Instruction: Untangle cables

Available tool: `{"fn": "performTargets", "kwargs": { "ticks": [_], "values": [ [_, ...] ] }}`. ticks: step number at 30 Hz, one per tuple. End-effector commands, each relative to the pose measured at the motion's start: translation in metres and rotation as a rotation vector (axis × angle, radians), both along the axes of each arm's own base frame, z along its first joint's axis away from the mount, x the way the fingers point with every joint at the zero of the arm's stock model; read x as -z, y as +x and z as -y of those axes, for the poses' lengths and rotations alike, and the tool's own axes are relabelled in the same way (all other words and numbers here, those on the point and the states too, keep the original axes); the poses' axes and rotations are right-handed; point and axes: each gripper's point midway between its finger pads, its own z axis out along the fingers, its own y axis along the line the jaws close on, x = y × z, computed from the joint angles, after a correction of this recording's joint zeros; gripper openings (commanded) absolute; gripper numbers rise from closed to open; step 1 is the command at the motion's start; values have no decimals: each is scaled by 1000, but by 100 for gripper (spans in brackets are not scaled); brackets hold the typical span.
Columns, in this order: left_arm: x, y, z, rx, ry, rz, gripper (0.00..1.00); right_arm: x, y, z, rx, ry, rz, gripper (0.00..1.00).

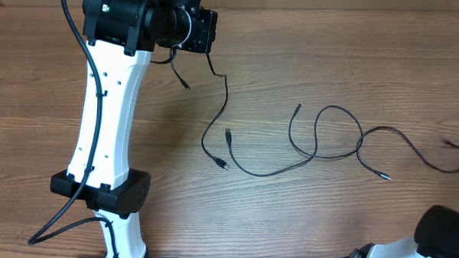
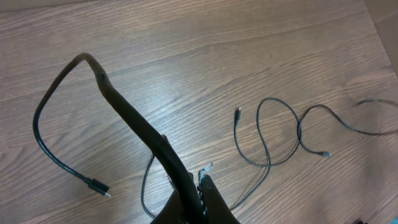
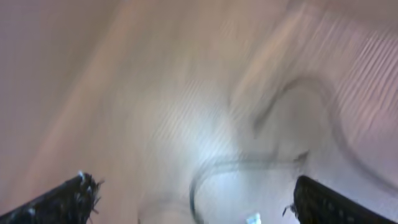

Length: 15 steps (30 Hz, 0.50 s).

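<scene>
Across the table [image 1: 331, 64] cables [image 1: 314, 155] stretch sideways; left gripper [image 2: 200, 186] clamps one; right gripper [image 3: 193, 183] gapes.

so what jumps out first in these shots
The white left arm stretches up the wooden table, its left hand pinching one black cable that arches away to its plug. Right of it, the other cables lie in loose crossing loops.

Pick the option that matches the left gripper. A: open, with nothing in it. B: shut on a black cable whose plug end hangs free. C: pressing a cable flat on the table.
B: in the left wrist view the black cable rises out of the left gripper, arcs over and ends in a free plug, while the other cables lie on the table.
</scene>
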Motion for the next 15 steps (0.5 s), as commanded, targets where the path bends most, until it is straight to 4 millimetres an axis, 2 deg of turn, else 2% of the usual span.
{"fn": "performTargets", "kwargs": {
  "ticks": [1,8,11,15],
  "values": [
    [2,-1,2,21,18,8,4,16,-4,-30,-135,101,-56,100],
    [3,-1,2,21,20,3,4,82,-27,-44,-131,219,-249,100],
    [3,-1,2,21,20,3,4,114,-27,-57,-180,284,-287,100],
    [3,-2,2,21,20,3,4,143,-20,-76,-273,324,-295,100]
  ]
}}
